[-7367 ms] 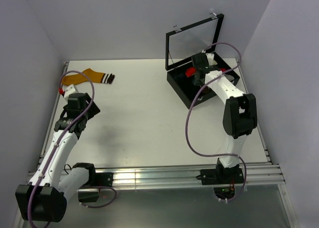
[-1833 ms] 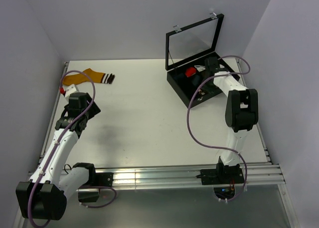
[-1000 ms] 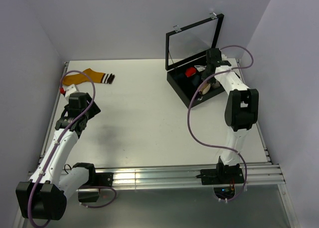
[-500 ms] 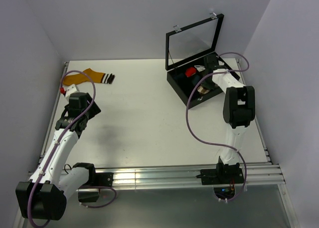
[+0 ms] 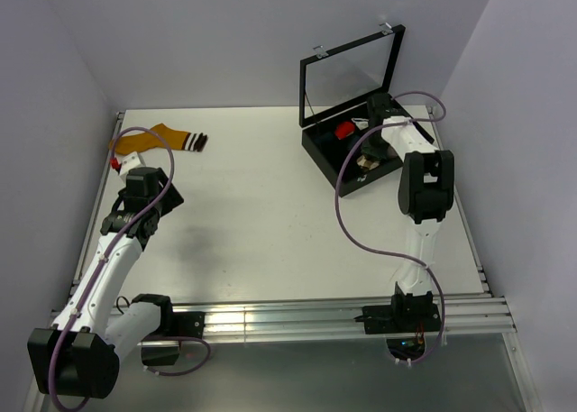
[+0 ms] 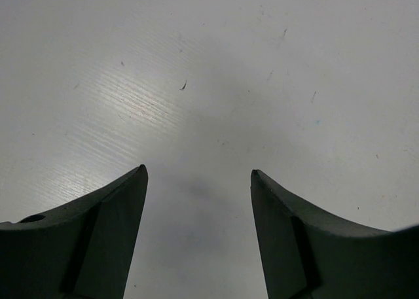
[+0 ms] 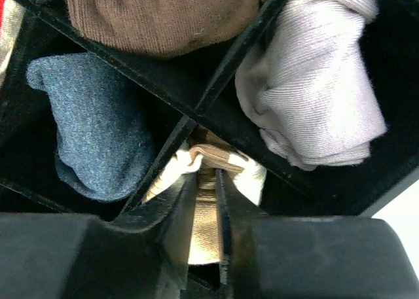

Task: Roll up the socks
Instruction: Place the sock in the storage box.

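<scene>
Your mustard-orange sock (image 5: pixel 155 140) lies flat at the desk's (image 5: pixel 270 214) far left, its dark striped cuff pointing right. Your brown-and-cream sock (image 7: pixel 211 156) sits bunched in a box (image 5: pixel 326 162) compartment, seemingly pinched by the right gripper (image 7: pixel 205 181).

Top view: high above and behind my arm bases, tilted down and forward, far enough back to take in the whole counter (image 5: pixel 270 205) and the open black box (image 5: pixel 322 155).
Left wrist view: riding my left hand (image 6: pixel 200 175), facing down, close over bare counter.
Right wrist view: on my right hand (image 7: pixel 204 178), nose down in the box, so near that the dividers (image 7: pixel 216 70) and the brown-and-cream sock (image 7: pixel 209 156) fill the frame.
Shared: top and left wrist, the counter's left side; top and right wrist, the box compartments.
</scene>
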Controlling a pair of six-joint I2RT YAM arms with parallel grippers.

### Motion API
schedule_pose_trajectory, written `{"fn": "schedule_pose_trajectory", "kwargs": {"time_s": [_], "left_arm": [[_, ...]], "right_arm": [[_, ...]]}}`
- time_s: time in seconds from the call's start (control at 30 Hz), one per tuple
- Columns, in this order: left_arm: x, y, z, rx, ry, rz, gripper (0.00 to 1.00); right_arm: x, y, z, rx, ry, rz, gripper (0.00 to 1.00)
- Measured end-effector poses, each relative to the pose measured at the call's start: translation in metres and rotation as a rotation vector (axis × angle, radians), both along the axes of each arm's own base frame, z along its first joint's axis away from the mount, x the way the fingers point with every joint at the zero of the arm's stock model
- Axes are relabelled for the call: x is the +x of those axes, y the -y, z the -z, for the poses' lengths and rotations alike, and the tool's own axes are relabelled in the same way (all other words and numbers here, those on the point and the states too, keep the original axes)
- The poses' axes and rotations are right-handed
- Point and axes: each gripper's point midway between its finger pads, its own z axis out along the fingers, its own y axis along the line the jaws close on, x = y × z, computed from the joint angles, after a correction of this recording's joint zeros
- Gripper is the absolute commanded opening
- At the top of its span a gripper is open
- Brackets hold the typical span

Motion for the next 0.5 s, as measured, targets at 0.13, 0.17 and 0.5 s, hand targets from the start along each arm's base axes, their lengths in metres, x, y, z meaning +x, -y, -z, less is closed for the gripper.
{"fn": "schedule_pose_trajectory", "kwargs": {"time_s": [0.13,0.17,0.5], "left_arm": [[0.0,0.0,0.0,0.0,0.001,0.001,0.7],[0.0,0.0,-0.001,0.0,0.002,0.001,0.7],[0.0,0.002,-0.001,-0.004,0.005,0.015,0.7]], "right_arm": [[-0.001,-0.002,0.0,0.013,-0.015,-0.008,0.29],[0.0,-0.002,0.0,0.015,-0.015,-0.009,0.3],[-0.002,-0.012,-0.042,0.077,0.058,-0.049,0.41]]}}
